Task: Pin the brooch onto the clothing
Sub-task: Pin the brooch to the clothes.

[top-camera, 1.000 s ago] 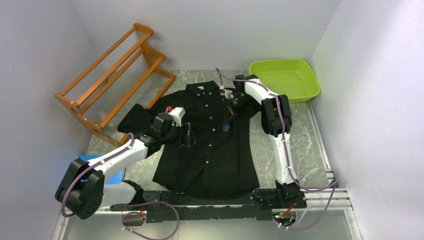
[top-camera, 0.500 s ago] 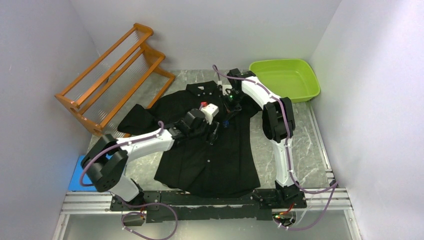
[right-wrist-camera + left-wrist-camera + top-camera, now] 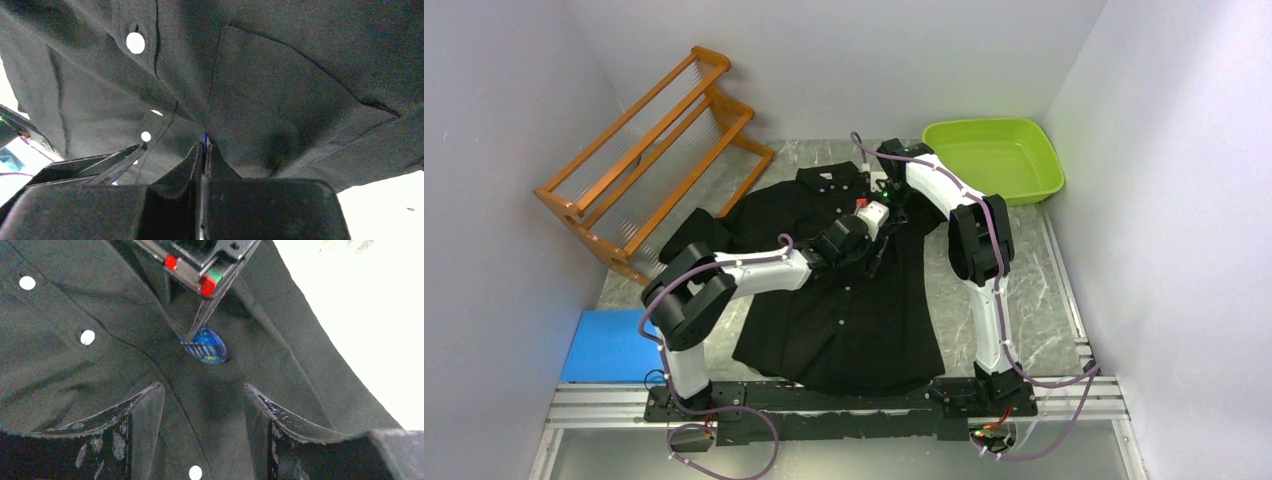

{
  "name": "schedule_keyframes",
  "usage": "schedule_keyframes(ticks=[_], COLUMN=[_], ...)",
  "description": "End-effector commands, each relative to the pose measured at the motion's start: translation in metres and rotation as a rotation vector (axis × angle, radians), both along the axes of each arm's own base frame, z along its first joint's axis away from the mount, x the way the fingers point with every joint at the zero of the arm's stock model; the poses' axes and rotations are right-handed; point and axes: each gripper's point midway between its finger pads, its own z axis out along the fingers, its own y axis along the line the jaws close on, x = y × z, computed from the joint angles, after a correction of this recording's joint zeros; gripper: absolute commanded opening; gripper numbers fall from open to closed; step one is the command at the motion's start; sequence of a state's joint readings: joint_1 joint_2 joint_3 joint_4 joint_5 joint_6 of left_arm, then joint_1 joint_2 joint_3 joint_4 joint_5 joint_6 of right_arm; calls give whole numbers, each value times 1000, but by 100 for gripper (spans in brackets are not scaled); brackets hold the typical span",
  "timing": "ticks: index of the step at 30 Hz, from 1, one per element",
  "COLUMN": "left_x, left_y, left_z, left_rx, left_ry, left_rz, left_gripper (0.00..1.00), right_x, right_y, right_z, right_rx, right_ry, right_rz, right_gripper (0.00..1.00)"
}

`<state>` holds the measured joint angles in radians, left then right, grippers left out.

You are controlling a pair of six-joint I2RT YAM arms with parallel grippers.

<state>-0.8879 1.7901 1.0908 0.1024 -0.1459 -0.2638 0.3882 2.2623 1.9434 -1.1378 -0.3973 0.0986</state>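
Lying flat on the table (image 3: 1024, 290), the black shirt (image 3: 849, 330) is soft, likely to bunch. Above its chest hangs the blue brooch (image 3: 205, 346), judged light and rigid; the right gripper (image 3: 204, 146) pinches its edge. The left gripper (image 3: 202, 400), spread, hovers beside; take the brooch there.

The left arm (image 3: 754, 270) and right arm (image 3: 942, 188) have white links between black joint housings, with purple cables (image 3: 1014, 372) looped along each. The left gripper (image 3: 203, 390) has dark fingers (image 3: 145, 412) scuffed pale; the right gripper (image 3: 189, 336) carries small red and green blocks on its black body.
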Motion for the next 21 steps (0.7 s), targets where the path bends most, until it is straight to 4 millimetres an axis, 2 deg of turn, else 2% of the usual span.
schedule_keyframes(ticks=[1, 7, 13, 16, 20, 21], left_x=[23, 39, 47, 49, 50, 49], left_y=[-22, -26, -32, -33, -31, -31], left_z=[24, 15, 6, 4, 2, 1], left_rx=[-70, -86, -49, -31, -17, -13], left_ry=[-90, -117, -137, -147, -140, -133], left_rz=[42, 112, 94, 87, 93, 94], left_gripper=[62, 63, 56, 41, 11, 6], right_x=[4, 3, 2, 2, 3, 4], right_y=[1, 0, -3, -2, -3, -3], right_z=[31, 32, 30, 30, 30, 30], right_rx=[20, 22, 3, 7, 3, 1], right_ry=[-62, -62, -61, -57, -58, -60], right_rz=[-25, -26, -26, -24, -27, -30], right_gripper=[0, 0, 0, 0, 0, 0])
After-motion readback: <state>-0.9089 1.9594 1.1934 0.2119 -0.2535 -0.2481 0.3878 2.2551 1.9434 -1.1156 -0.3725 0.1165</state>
